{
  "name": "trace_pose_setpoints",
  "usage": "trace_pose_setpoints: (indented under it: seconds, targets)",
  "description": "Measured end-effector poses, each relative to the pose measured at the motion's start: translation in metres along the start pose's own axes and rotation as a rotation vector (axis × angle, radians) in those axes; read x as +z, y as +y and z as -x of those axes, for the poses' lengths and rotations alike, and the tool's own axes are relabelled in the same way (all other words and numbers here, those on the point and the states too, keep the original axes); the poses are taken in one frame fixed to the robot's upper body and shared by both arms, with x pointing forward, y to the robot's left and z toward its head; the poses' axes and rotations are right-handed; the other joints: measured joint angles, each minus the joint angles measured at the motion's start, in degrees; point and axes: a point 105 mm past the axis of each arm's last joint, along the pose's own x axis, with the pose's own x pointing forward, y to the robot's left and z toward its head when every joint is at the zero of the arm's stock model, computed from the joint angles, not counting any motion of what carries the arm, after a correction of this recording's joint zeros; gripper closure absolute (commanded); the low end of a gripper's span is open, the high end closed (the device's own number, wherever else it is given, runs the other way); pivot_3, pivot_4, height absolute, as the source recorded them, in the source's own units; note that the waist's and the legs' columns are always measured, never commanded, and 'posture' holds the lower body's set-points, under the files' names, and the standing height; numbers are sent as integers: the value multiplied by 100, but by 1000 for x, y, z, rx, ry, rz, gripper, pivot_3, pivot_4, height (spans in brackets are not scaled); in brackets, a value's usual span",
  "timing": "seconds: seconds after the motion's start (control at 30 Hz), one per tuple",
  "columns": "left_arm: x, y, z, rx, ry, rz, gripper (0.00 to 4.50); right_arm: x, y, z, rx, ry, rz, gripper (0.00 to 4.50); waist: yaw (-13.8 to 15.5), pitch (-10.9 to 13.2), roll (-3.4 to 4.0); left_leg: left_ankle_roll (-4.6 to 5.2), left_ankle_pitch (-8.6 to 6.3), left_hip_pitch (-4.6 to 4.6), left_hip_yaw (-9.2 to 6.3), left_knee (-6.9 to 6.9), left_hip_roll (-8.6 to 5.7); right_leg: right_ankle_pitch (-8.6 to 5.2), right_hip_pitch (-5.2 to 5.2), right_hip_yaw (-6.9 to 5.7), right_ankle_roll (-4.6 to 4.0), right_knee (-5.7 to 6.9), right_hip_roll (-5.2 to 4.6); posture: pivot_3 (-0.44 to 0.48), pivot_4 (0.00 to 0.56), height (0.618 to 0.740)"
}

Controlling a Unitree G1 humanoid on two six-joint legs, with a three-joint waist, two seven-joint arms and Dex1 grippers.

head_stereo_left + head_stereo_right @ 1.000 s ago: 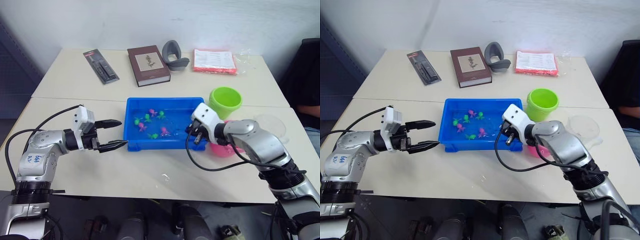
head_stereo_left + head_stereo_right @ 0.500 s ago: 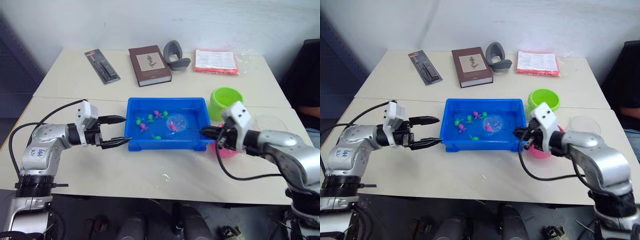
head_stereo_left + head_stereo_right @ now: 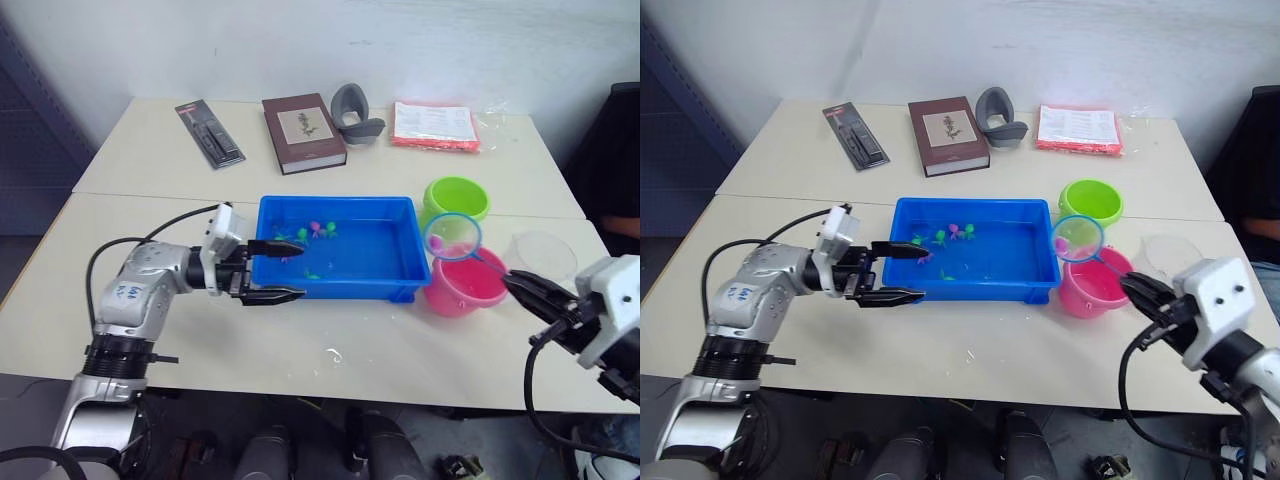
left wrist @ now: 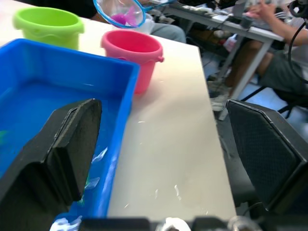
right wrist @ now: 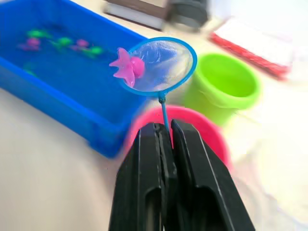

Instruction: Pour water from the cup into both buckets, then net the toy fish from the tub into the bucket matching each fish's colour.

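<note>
A: The small round net with the blue ring (image 3: 452,236) is up in the air, hanging over the far rim of the pink plastic pail (image 3: 462,285), a pink toy fish (image 5: 128,66) perched right at the ring's edge!

B: That's the worry. It sits on the lip, not deep in the mesh, so any tilt or jolt could drop it on the table or into the lime green pail (image 3: 455,200) just behind the pink pail.

A: The right gripper (image 5: 165,139) has its black fingers clamped tight on the thin stick handle, on the right side of the pink pail.

B: A long thin handle, so the ring may wobble. Looks like the tipping step comes next.

A: Left of the pink pail, the shallow bright blue plastic tub (image 3: 400,285) has green and pink fish (image 3: 318,232) in it. The left gripper (image 3: 282,270) waits wide apart at the tub's left end, holding nothing. The clear plastic cup (image 3: 545,255) stands right of the pink pail.
</note>
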Motion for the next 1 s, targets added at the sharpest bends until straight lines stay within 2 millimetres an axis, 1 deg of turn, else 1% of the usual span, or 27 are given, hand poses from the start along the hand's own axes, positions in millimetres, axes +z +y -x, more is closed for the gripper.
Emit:
trace_pose_setpoints:
  seconds: [0.1,0.23,0.33,0.43,0.53,0.6,0.67,0.73,0.8,0.9,1.0]
  targets:
    - [4,0,-9,-27,-14,-14,53,-9,-7,8,-74,47,109,4500,6,-1,1,0,1,4,1,0,0,0,0,7,0,3,8,0,150,740]
    - [4,0,-14,-43,-22,-14,53,-22,-21,16,-170,78,252,4500,8,-1,1,0,1,9,5,0,0,0,4,16,0,2,15,0,150,740]
    - [0,1,-17,-46,-35,6,53,-37,-19,18,-160,108,405,4500,7,-1,1,0,1,16,13,-1,1,0,5,26,0,2,34,0,150,740]
    - [0,1,-18,-50,-38,6,53,-48,-17,20,-150,114,601,4500,5,-1,1,0,1,22,21,-2,2,0,5,38,0,2,39,0,150,740]
    - [0,1,-19,-49,-44,4,53,-53,-16,19,-154,105,777,4500,-7,-1,1,0,1,37,31,-2,4,0,12,49,0,-3,26,0,150,740]
    - [0,0,-22,-51,-51,4,53,-55,-17,17,-143,117,970,4500,-7,-1,1,-1,1,47,44,-4,3,-2,13,58,-2,-4,22,0,150,740]
    - [-2,0,-24,-53,-54,2,53,-52,-17,15,-158,101,1176,4500,-5,-1,1,-4,2,52,45,-5,4,-3,14,61,-5,-2,23,0,150,740]
    - [-4,-1,-29,-56,-58,4,53,-49,-14,13,-178,59,1307,4500,-4,-1,1,-11,2,54,46,-5,7,-4,14,64,-7,0,28,0,150,740]
    - [-5,-1,-31,-46,-63,0,53,-50,-15,13,-186,33,1385,4500,-6,-1,1,-12,3,56,49,-5,7,-5,14,67,-7,0,29,0,150,740]
    - [-8,-2,-36,-31,-74,0,53,-60,-20,17,-192,33,1423,4500,-7,-1,1,-12,3,61,57,-8,7,-5,15,74,-8,0,29,0,150,740]
    - [-12,-7,-43,-41,-77,-2,53,-58,-19,17,-190,-10,1458,4500,-9,-1,1,-12,3,64,60,-8,8,-5,15,79,-8,1,31,0,150,740]
